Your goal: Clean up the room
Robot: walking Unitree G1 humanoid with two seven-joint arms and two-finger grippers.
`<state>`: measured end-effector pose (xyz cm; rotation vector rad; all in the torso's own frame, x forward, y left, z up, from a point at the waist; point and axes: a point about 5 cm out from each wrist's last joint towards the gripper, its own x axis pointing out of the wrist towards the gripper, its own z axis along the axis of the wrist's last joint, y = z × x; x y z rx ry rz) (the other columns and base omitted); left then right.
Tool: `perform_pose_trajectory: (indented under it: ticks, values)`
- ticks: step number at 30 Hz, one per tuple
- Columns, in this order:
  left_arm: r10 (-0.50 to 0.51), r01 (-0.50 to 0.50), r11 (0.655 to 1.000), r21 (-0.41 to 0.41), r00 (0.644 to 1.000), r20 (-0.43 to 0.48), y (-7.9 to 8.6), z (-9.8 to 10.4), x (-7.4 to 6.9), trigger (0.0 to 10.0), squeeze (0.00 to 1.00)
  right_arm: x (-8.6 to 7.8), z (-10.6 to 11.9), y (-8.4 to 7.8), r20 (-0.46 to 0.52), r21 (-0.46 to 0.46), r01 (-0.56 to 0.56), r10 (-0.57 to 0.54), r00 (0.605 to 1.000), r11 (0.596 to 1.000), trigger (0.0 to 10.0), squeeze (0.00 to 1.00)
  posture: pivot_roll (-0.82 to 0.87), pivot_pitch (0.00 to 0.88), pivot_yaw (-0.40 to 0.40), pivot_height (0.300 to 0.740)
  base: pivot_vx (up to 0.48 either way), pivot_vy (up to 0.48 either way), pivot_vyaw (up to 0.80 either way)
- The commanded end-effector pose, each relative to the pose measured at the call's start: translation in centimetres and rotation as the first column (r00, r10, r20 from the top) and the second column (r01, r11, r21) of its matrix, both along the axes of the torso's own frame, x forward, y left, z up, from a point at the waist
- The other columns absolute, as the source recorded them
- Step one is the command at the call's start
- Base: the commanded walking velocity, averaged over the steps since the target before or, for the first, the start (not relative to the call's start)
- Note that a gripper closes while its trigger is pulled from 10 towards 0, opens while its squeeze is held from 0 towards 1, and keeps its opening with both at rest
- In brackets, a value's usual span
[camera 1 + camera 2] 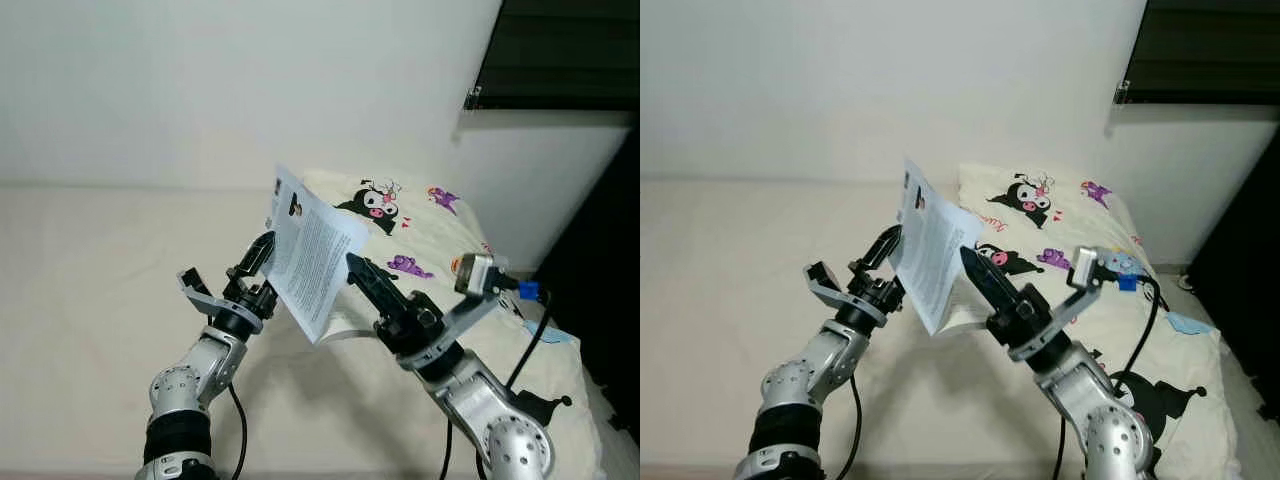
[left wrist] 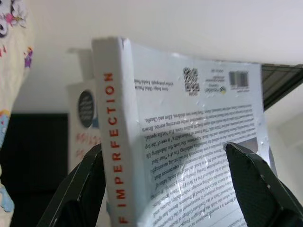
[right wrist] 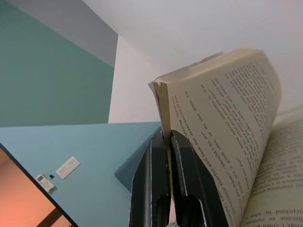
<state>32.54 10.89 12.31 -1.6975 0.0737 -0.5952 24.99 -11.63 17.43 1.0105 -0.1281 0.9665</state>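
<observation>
Two pairs of long black fingers meet on one paperback book (image 1: 312,252), held up in the air above the bed (image 1: 90,290). The right gripper (image 3: 166,142) is clenched on a thin sheaf of cream printed pages, which curve away loosely. The left gripper (image 2: 165,156) has its fingers spread either side of the glossy white back cover, near the spine lettered in orange; I cannot tell whether they press it. The bed has a plain cream sheet and one soft pillow (image 1: 420,225) printed with black cartoon figures.
</observation>
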Motion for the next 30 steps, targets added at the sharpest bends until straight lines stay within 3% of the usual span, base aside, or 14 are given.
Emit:
perform_pose_trajectory:
  ticks: [1, 6, 8, 11, 12, 14, 15, 18, 23, 26, 30]
  values:
    - [-0.09, 0.106, 0.985, -0.134, 0.989, 0.116, -4.5, 3.1, 0.1, 10.0, 0.0, -0.3, 0.2, 0.0, 0.001, 0.011, -0.005, 0.005, 1.0, 1.0, 0.0, 0.0, 0.01, 0.0, -0.021, 0.74, 0.0, 0.0, 0.0]
    - [-0.177, 0.19, 0.979, -0.075, 0.972, 0.155, -4.9, 2.6, -0.9, 10.0, 0.0, -0.9, -0.1, -0.3, 0.006, 0.003, -0.041, 0.041, 0.999, 0.999, 0.0, 0.0, 0.01, 0.0, -0.02, 0.74, 0.0, 0.0, 0.0]
    - [-0.223, 0.221, 0.975, 0.033, 0.959, 0.175, -4.6, 2.1, -1.3, 10.0, 0.0, -1.5, -0.7, -1.4, 0.005, -0.086, -0.063, 0.063, 0.998, 0.994, 0.0, 0.0, 0.01, 0.0, -0.022, 0.74, 0.0, 0.0, 0.0]
    - [-0.239, 0.229, 0.97, 0.077, 0.954, 0.182, -4.4, 2.0, -1.5, 10.0, 0.0, -1.8, -0.9, -1.9, 0.001, -0.131, -0.071, 0.071, 0.997, 0.989, 0.0, 0.0, 0.01, 0.0, -0.022, 0.74, 0.0, 0.0, 0.0]
    - [-0.249, 0.231, 0.967, 0.11, 0.949, 0.193, -4.1, 2.1, -1.5, 10.0, 0.0, -2.0, -1.2, -2.8, -0.003, -0.179, -0.074, 0.074, 0.997, 0.981, 0.0, 0.0, 0.01, 0.0, -0.021, 0.74, 0.0, 0.0, 0.0]
    - [-0.262, 0.215, 0.954, 0.21, 0.938, 0.229, -2.5, 2.4, -1.2, 10.0, 0.0, -2.3, -1.4, -6.1, -0.02, -0.288, -0.024, 0.019, 1.0, 0.957, 0.0, 0.0, 0.01, 0.0, -0.021, 0.74, 0.0, 0.0, 0.0]
    - [-0.262, 0.215, 0.954, 0.21, 0.938, 0.229, -2.5, 2.4, -1.2, 10.0, 0.0, -2.3, -1.4, -6.1, -0.02, -0.288, -0.024, 0.019, 1.0, 0.957, 0.0, 0.0, 0.01, 0.0, -0.021, 0.74, 0.0, 0.0, 0.0]
    - [-0.241, 0.178, 0.954, 0.24, 0.934, 0.265, 0.0, 3.1, -0.7, 10.0, 0.0, -2.9, -0.9, -9.5, -0.024, -0.359, 0.037, -0.049, 0.999, 0.933, 0.0, 0.0, 0.01, 0.0, -0.021, 0.74, 0.0, 0.0, 0.0]
    - [-0.2, 0.145, 0.971, 0.191, 0.928, 0.313, 1.5, 4.0, -0.4, 10.0, 0.0, -3.7, -1.4, -10.1, -0.049, -0.388, 0.032, -0.055, 0.997, 0.921, 0.0, 0.0, 0.0, 0.0, -0.02, 0.74, 0.0, 0.0, 0.0]
    - [-0.194, 0.143, 0.975, 0.17, 0.923, 0.332, 1.3, 4.2, -0.5, 10.0, 0.0, -4.1, -2.4, -9.3, -0.083, -0.399, 0.011, -0.048, 0.995, 0.917, 0.0, 0.0, 0.0, 0.0, -0.022, 0.74, 0.0, 0.0, 0.0]
    - [-0.253, 0.206, 0.964, 0.168, 0.905, 0.341, -0.4, 4.0, -1.2, 10.0, 0.0, -3.9, -3.3, -8.1, -0.104, -0.401, -0.01, -0.035, 0.994, 0.916, 0.0, 0.0, 0.0, 0.0, -0.016, 0.74, 0.0, 0.0, 0.0]
